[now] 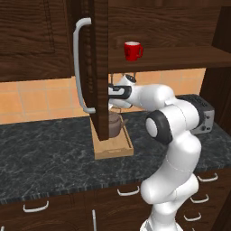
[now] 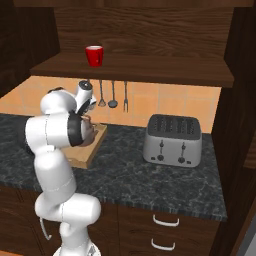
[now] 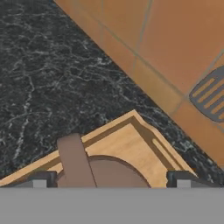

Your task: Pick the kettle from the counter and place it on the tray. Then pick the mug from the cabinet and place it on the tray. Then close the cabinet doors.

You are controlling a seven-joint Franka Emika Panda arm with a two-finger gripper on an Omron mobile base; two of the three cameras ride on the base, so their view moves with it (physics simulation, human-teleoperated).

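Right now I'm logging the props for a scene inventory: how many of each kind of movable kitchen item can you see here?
Kettle: 1
Mug: 1
Tray: 1
Toaster: 1
Hanging utensils: 3
Total: 7

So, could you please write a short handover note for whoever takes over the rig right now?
Gripper: over the kettle, finger tips either side of it; whether it grips or has let go cannot be told.
Kettle: on the tray, which lies on the counter.
Mug: on the cabinet shelf.
Cabinet door: open.
Done: kettle on tray.
Left: move mug onto tray, close cabinet doors.
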